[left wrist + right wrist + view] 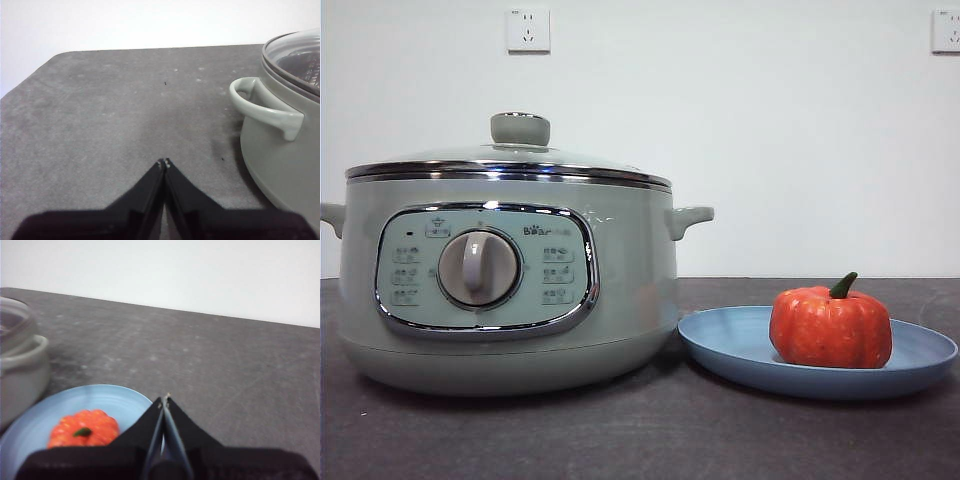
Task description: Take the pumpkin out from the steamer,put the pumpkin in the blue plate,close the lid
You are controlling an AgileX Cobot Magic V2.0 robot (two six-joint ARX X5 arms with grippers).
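Observation:
The sage-green steamer [510, 290] stands on the left of the dark table with its glass lid [510, 160] seated on the rim, knob up. The orange-red pumpkin [831, 327] sits upright on the blue plate [730, 345] to the steamer's right. No arm shows in the front view. My left gripper [164, 162] is shut and empty over bare table, beside the steamer's side handle [265, 107]. My right gripper [164, 399] is shut and empty, above and in front of the plate [75, 402] with the pumpkin [84, 429]; the steamer [20, 375] shows at that view's edge.
Two wall sockets [528, 30] are on the white wall behind. The dark grey table [650, 430] runs in front of the steamer and plate, and its rounded corner shows in the left wrist view [60, 57].

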